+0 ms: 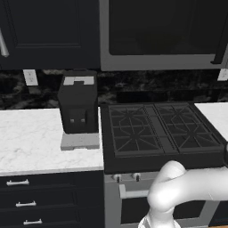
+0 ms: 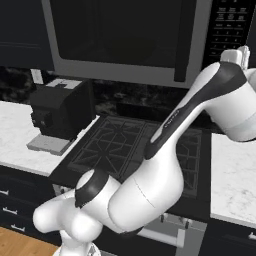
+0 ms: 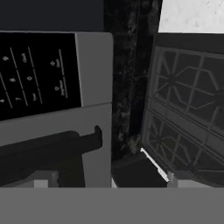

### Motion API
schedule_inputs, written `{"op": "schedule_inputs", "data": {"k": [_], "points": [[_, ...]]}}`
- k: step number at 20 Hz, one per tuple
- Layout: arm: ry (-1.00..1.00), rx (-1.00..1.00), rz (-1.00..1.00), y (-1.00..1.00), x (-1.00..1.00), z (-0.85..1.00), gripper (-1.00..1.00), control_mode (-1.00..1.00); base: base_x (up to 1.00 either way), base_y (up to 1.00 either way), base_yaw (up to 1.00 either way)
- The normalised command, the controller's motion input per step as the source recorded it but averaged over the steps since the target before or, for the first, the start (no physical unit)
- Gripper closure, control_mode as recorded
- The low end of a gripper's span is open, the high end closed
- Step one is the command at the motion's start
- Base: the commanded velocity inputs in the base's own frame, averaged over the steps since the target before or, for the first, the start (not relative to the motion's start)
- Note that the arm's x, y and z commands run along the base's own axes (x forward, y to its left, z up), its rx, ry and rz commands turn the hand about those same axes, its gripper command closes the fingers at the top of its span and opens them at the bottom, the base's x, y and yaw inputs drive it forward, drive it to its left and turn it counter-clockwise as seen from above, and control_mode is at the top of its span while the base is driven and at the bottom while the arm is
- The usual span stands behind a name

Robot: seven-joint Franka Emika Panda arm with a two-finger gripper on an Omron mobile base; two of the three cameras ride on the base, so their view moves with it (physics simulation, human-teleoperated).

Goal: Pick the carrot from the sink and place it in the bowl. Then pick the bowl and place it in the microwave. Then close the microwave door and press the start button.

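Observation:
The microwave (image 2: 125, 70) hangs above the stove with its door (image 2: 115, 30) shut, and nothing shows through the dark glass. The dark vertical handle (image 2: 184, 40) stands beside the control strip (image 2: 227, 25). My arm reaches up to the right, and the hand sits just in front of that strip's lower part. In the rolled hand view, the keypad (image 3: 35, 74) is close at the left and the handle (image 3: 52, 148) below it. My gripper (image 3: 110, 183) is open, its fingertips (image 3: 41, 180) spread wide with nothing between them. Carrot, bowl and sink are out of view.
Under the microwave lies a black gas stove (image 1: 160, 129), its knobs (image 1: 118, 177) on the front. A black coffee machine (image 1: 79, 104) stands on the white marble counter (image 1: 26, 138) to the left. More marble counter (image 2: 232, 175) lies to the right of the stove.

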Motion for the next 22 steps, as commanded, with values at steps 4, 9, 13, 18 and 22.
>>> {"op": "schedule_inputs", "data": {"k": [4,9,13,18,22], "points": [[0.12,0.00,0.00,0.31,0.08,-0.08,-1.00,-1.00,0.00,0.00,0.00],[0.09,0.00,0.00,0.00,0.09,-0.14,-1.00,-1.00,0.00,0.00,0.00],[0.03,0.04,0.00,0.00,0.23,-0.01,-1.00,-1.00,0.00,0.00,0.00],[0.00,0.08,0.00,-0.09,0.29,0.00,-1.00,-1.00,0.00,0.00,0.00],[0.00,0.09,0.00,-0.23,0.22,0.00,-1.00,-1.00,0.00,0.00,0.00]]}}
